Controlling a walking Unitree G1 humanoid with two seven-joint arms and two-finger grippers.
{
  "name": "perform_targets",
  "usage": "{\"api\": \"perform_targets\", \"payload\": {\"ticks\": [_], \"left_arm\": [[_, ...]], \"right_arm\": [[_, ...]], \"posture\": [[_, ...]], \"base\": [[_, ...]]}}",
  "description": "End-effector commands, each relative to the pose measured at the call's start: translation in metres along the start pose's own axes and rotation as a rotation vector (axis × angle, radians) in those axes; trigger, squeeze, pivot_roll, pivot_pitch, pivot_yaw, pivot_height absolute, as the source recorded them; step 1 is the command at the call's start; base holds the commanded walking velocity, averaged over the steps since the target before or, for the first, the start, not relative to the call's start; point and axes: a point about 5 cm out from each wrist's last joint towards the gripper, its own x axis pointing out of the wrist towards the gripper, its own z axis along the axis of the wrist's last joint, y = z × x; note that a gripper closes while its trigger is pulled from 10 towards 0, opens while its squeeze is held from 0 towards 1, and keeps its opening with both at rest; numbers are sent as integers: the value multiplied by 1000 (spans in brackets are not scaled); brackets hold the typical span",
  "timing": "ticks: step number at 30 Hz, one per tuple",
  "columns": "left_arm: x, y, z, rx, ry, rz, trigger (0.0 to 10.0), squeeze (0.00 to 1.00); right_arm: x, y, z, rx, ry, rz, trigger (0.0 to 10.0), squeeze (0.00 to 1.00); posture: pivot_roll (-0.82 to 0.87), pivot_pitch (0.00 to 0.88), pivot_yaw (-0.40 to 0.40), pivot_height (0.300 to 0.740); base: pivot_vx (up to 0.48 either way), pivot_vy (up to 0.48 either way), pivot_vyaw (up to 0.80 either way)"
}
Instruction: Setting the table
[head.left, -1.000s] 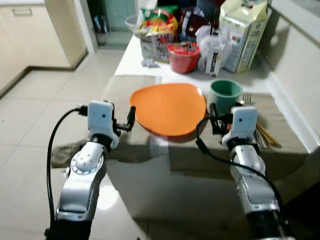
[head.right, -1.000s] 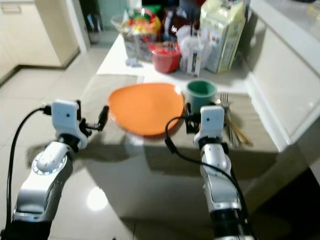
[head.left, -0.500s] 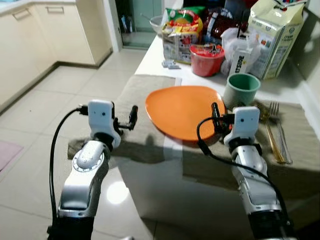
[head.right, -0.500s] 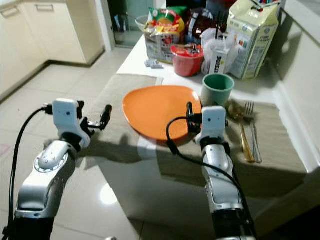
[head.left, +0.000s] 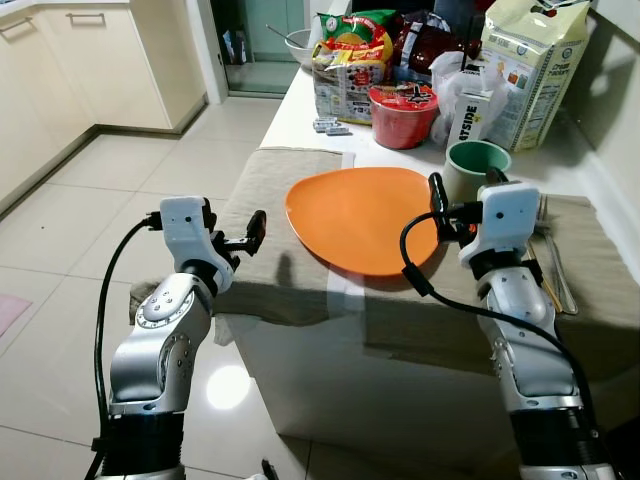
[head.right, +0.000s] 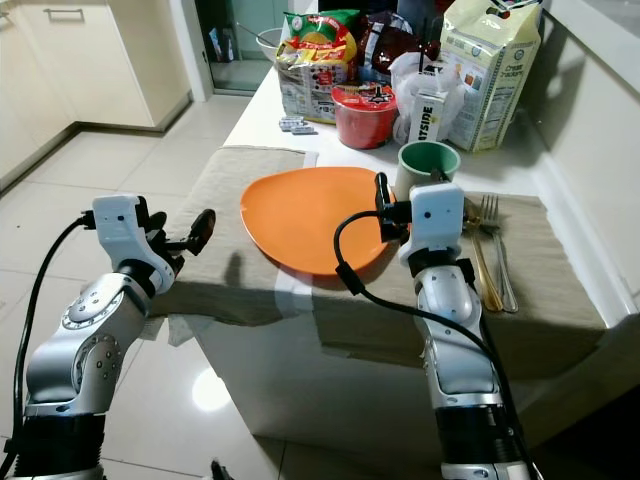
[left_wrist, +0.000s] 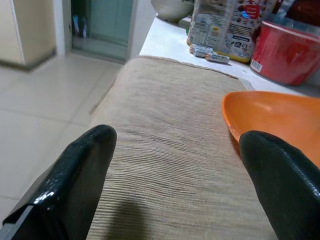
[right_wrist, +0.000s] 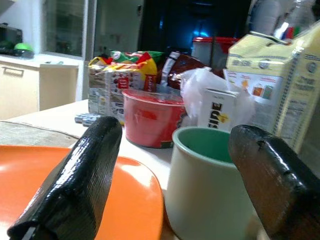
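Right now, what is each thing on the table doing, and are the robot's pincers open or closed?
Orange plate: flat on the beige cloth, nothing on it.
Green cup: upright beside the plate.
Fork: lying on the cloth.
Red bowl: upright, lid on.
Left pincer: open, holding nothing.
Right pincer: open, facing the cup.

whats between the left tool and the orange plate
Only bare beige table mat. The left wrist view shows it running between the open left tool and the orange plate, with nothing on it.
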Motion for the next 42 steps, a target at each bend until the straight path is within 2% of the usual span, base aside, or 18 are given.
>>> {"api": "perform_targets", "payload": {"ticks": [1,2,8,11,14,18,27,30,34,37,42], "left_arm": [[2,2,0,-48,14,-6,10000,0],[5,4,-3,-138,30,-22,10000,0],[13,4,0,-297,33,-62,10000,0],[16,2,8,-333,13,-82,10000,0],[18,-5,23,-304,-28,-112,10000,0],[16,-10,31,-228,-48,-135,10000,0],[11,-7,25,-40,-64,-104,10000,0],[6,-4,20,-37,-65,-87,10000,0],[3,0,13,-58,-52,-71,10000,0],[3,-3,11,-41,-42,-100,10000,0],[8,-9,8,-158,-25,-158,10000,0]], "right_arm": [[4,-4,7,-5,-16,7,10000,0],[5,-9,10,-20,-17,11,10000,0],[4,-14,12,-30,-14,11,10000,0],[3,-12,11,-28,-11,14,10000,0],[0,-9,9,-24,-4,18,10000,0],[-3,-4,5,-16,14,30,10000,0],[-3,9,-8,26,56,55,10000,0],[-5,9,-18,62,94,23,10000,0],[-9,10,-26,66,108,-19,10000,0],[-9,14,-26,62,100,-20,10000,0],[-9,17,-23,67,88,-28,10000,0]], "posture": [[-175,0,55,740],[-180,0,53,740],[-187,4,49,740],[-190,6,50,740],[-194,9,51,740],[-191,7,54,740],[-168,0,64,740],[-161,0,76,740],[-170,0,112,740],[-172,0,119,740],[-191,0,122,740]], "base": [[0,0,0],[0,0,0],[0,0,0],[0,0,0],[0,0,0],[0,0,0],[0,0,0],[0,0,0],[0,0,0],[0,0,0],[0,0,0]]}}
